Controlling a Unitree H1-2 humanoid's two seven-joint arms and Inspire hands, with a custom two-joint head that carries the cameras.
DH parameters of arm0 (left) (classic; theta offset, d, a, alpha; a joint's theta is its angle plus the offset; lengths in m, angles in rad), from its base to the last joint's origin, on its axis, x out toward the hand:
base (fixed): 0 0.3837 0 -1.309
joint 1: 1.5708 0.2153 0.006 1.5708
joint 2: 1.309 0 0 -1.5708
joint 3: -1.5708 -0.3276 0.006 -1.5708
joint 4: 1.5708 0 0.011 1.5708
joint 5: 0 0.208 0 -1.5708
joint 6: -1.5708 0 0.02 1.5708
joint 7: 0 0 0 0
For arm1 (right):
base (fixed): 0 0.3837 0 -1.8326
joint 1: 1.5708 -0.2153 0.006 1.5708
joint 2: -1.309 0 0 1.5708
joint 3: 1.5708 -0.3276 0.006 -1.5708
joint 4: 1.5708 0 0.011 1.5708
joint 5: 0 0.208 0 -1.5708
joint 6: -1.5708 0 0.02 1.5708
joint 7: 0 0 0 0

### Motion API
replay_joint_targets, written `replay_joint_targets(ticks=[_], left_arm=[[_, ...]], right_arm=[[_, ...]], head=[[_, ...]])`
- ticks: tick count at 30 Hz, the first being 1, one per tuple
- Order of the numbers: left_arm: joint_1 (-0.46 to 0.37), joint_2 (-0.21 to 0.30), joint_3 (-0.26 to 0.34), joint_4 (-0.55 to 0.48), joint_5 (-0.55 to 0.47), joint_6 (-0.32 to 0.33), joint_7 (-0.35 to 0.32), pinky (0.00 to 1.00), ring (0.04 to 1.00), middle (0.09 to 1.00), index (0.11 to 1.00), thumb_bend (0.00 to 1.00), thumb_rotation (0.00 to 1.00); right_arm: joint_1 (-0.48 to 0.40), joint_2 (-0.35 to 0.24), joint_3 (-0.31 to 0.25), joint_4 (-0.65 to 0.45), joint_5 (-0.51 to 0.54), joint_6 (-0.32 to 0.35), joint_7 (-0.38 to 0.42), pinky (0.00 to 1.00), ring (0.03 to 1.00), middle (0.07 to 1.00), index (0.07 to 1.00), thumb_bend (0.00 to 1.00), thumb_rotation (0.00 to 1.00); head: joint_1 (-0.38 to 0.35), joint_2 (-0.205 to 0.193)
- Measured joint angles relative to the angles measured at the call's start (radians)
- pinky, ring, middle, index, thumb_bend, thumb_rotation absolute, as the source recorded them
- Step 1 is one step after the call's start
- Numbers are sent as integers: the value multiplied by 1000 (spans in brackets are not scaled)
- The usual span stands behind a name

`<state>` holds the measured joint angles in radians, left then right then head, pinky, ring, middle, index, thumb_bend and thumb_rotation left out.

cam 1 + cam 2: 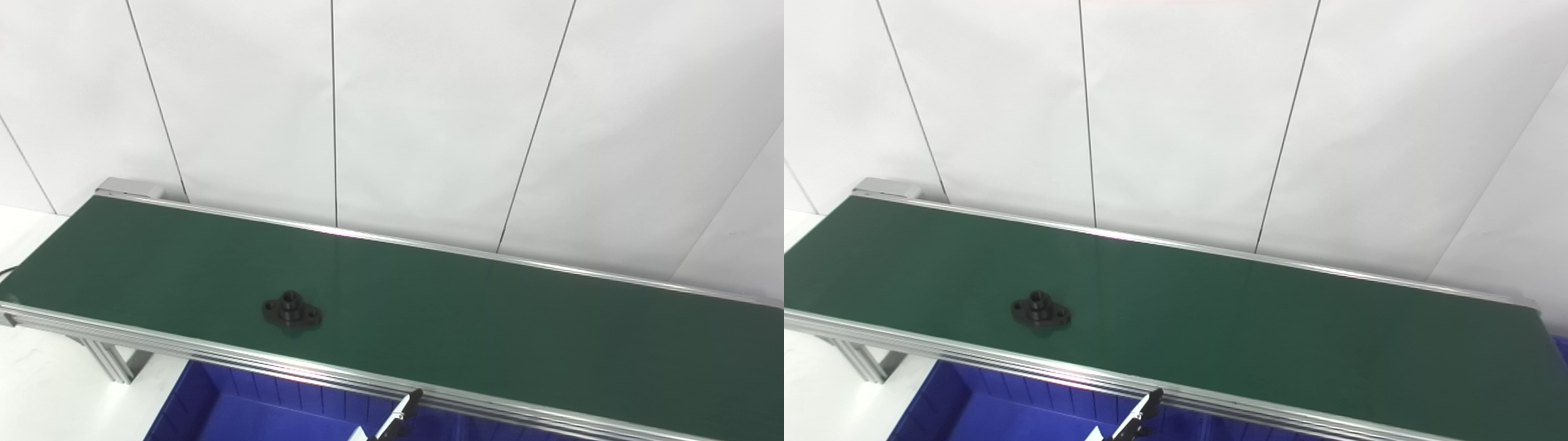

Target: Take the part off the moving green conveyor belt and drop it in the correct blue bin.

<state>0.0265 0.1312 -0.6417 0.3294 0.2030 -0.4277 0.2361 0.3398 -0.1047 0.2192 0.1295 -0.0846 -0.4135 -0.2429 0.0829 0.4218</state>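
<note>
White panelled wall (429, 122) with thin dark seams, white floor (37, 380), even light

A black part (292, 310), an oval flange with a raised round hub and a hole at each end, is lying flat on the green conveyor belt (465, 306), near its front rail. A blue bin (245, 410) is sitting below that rail.

One part (292, 310), one belt (490, 318), more than one bin (245, 410)

Black part (292, 310), green belt (429, 300), blue bins (245, 410)
</note>
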Motion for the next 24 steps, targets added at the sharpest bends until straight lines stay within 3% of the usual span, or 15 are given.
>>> replay_joint_targets(ticks=[18, 24], left_arm=[[32, -11, 20, -7, 1, 0, 4, 876, 956, 989, 985, 841, 601], [48, -16, 60, -5, 81, 0, -39, 873, 964, 1000, 994, 834, 673]], right_arm=[[10, -18, -45, -132, -12, 0, -6, 1000, 1000, 1000, 1000, 656, 1000], [-18, -39, -84, -201, -61, 0, 10, 1000, 1000, 1000, 1000, 679, 1000]], head=[[11, 29], [-11, 44]])
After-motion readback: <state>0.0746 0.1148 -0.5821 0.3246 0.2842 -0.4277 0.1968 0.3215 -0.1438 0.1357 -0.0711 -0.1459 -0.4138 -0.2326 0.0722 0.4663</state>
